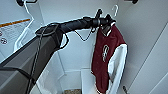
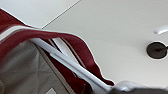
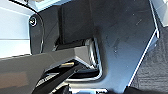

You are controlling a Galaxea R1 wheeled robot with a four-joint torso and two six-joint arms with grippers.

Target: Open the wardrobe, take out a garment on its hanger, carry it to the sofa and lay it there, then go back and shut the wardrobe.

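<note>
Inside open wardrobe [image 1: 75,57]: left gripper [image 1: 106,21] clamped on hanger [image 1: 115,8], maroon garment [image 1: 105,57] dangling. Right gripper's state: cannot tell.

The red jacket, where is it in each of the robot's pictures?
Head view: the garment hangs right of centre, inside the open wardrobe, at the end of the left arm.
Left wrist view: the garment shows close up, with grey lining.
Right wrist view: I can't find it among the robot's dark parts.
Shared landmark: the hanger, a white bar in the left wrist view.
</note>
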